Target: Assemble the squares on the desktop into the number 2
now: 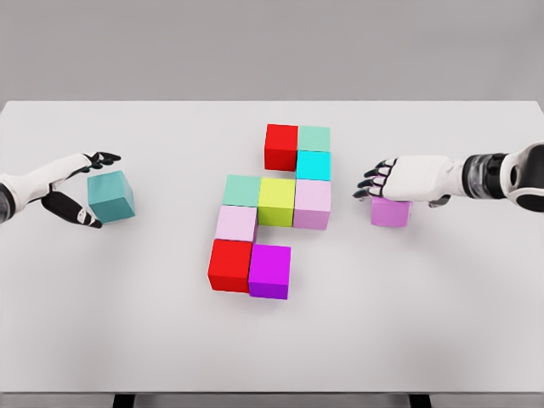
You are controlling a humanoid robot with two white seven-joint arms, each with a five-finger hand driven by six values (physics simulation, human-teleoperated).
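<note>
My left hand [81, 191] sits at the left side of the white table [425, 323], its thumb and fingers curved around a teal cube [111, 196] — dark fingertips above its far top edge and the thumb below its near left corner, so the cube sits in the grip. My right hand [398, 180] reaches in from the right and lies over a violet-pink cube [390, 212], palm down on the cube's top, fingers bent and pointing toward the middle of the table; whether they truly clamp the cube I cannot tell, since the hand hides its upper face.

Between my hands stands the partly built figure, all its cubes touching their neighbours. At the far end a red cube [280, 146] sits beside a pale green cube [314, 138], with a cyan cube [313, 165] just in front of the green one. Below that runs a row of three — a mint cube [242, 190], a yellow-green cube [277, 201] and a light pink cube [312, 203]. Under the mint one comes another pale pink cube [235, 223], then a second red cube [230, 265] (nearest me) with a magenta cube [269, 271] at its right.

Both loose cubes lie well apart from the figure, one on each side.
</note>
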